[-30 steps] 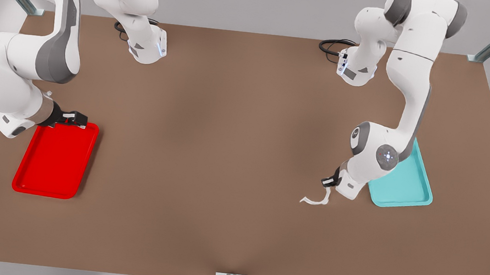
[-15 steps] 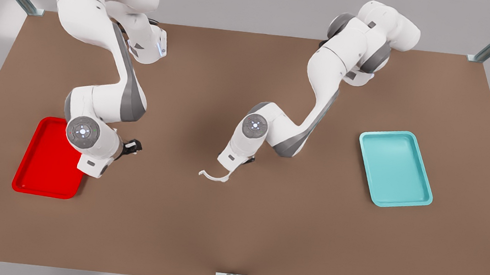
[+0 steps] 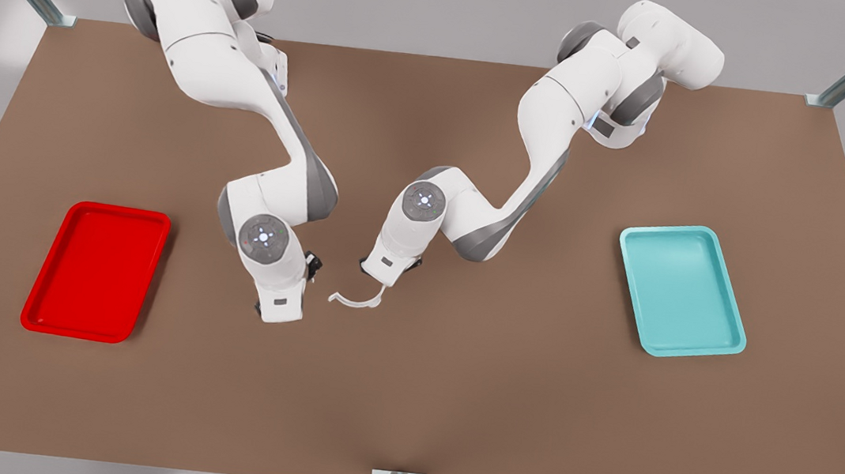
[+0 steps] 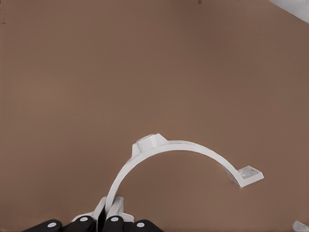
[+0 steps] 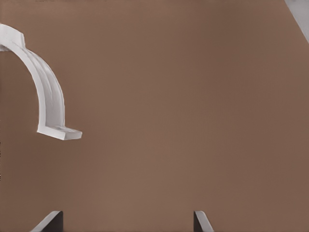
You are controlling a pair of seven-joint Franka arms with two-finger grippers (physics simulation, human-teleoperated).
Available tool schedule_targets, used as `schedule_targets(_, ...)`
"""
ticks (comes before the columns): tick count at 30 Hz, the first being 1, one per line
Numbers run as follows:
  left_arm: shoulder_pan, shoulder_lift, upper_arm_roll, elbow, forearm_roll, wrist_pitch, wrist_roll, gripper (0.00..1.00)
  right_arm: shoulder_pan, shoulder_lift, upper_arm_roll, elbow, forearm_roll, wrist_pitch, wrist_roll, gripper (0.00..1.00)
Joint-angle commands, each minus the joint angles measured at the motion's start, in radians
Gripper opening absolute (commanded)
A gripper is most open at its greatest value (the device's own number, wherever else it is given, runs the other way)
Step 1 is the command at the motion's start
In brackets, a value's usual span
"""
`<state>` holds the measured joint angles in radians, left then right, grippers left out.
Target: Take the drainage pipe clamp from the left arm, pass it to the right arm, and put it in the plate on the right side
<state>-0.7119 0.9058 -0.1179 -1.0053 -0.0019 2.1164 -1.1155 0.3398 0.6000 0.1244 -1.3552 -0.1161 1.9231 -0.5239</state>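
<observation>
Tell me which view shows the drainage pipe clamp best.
The left wrist view: the drainage pipe clamp shows its whole arch, one end pinched in the left gripper. The right wrist view catches one end with its tab; the front view shows it small between both arms.

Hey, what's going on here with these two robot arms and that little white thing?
The left hand is shut on one end of the drainage pipe clamp and holds it above the middle of the table. The right hand is open, close beside the clamp's free end, not yet gripping it. The red plate sits on the front view's left, a teal tray on its right.
</observation>
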Motion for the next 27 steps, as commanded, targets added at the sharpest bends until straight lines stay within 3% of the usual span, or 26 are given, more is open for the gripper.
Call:
schedule_targets(1, -0.001, 0.001, 0.0, 0.001, -0.001, 0.007, -0.13, 0.21, 0.004, 0.001, 0.001, -0.002, 0.041, 0.102, -0.258, 1.0)
schedule_targets(6, -0.011, 0.004, -0.003, 0.001, -0.003, 0.002, -0.112, 0.21, 0.025, 0.038, 0.001, -0.002, 0.119, 0.154, -0.255, 1.0)
schedule_targets(9, -0.008, 0.004, -0.002, -0.001, -0.007, -0.003, 0.112, 0.21, 0.036, 0.037, 0.001, -0.012, 0.119, 0.154, -0.258, 1.0)
schedule_targets(27, -0.009, 0.005, 0.0, 0.002, -0.01, -0.003, 0.1, 0.21, 0.067, 0.07, 0.003, -0.01, 0.121, 0.194, -0.258, 1.0)
